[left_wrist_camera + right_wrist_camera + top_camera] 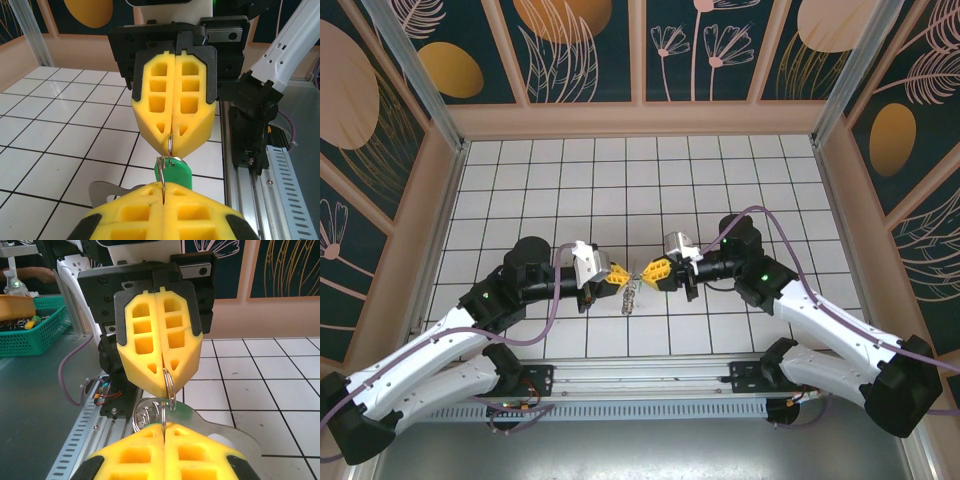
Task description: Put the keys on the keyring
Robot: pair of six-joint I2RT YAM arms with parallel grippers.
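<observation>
A: Both pairs of jaws are pressed together. The left gripper (618,272) and right gripper (656,270) meet tip to tip, each pinching the wire of the keyring (170,144). The key (176,172) hangs between them, above the worktop (620,180).
B: I think it is better to turn slowly, not to pull. The rail (650,378) is near; the basket (35,335) is well apart.

White, glossy square-tiled table (640,180) lay between beige side walls (415,250), a silver perforated metal rail (640,378) lining its near edge.
</observation>
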